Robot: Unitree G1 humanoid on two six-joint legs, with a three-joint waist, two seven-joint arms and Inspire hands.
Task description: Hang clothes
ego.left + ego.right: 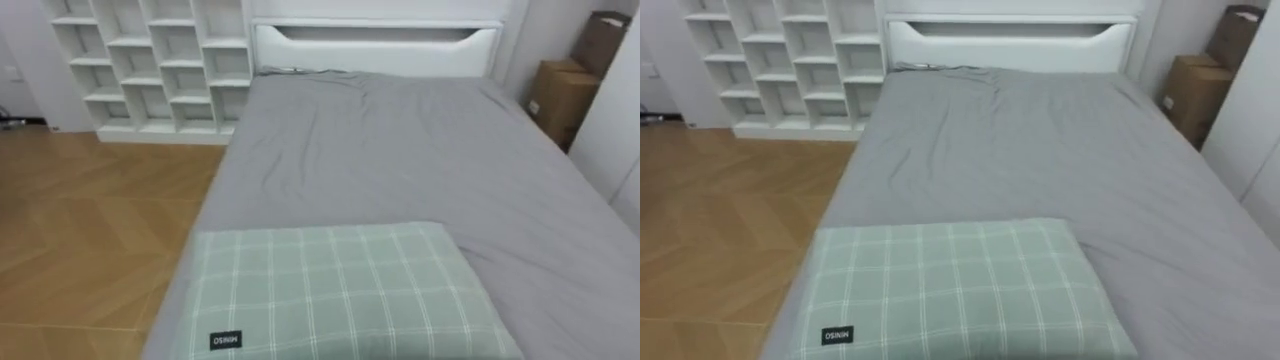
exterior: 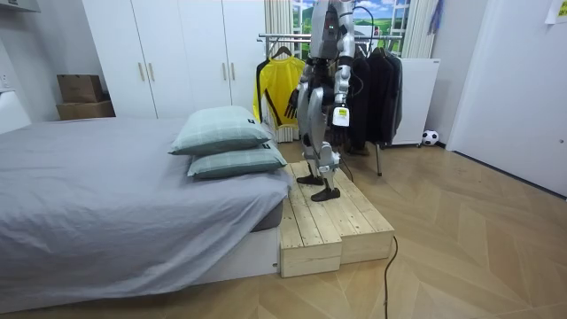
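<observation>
You see two hands (image 2: 340, 108) in the room view. One hangs low at the robot's side with a white tag on its back. Its fingers are apart, but you cannot tell which arm it belongs to.

Clothes, relative to this hand:
- The dark garments (image 2: 376, 84) hang directly behind the hand on the clothes rail (image 2: 283, 37). Their long axis is vertical, with shoulders up at the rail and hems down.
- The yellow garment (image 2: 276, 89) hangs from the same rail to the room view's left of the hand, beyond the robot's body. It is also vertical and faces the room.

The robot stands upright on the wooden platform (image 2: 337, 221), which lies below the hand at the end of the bed (image 2: 106, 186). The rail is behind it. Two stacked pillows (image 2: 226, 133) lie near the hand, on the room view's left of it.

The eye views look along the bed. The upper pillow (image 1: 340, 290), green with a check pattern, is nearest. Grey sheet runs from it to the white headboard (image 1: 375, 45). A white shelf unit (image 1: 150, 60) stands on the robot's left and cardboard boxes (image 1: 560, 95) on its right.
</observation>
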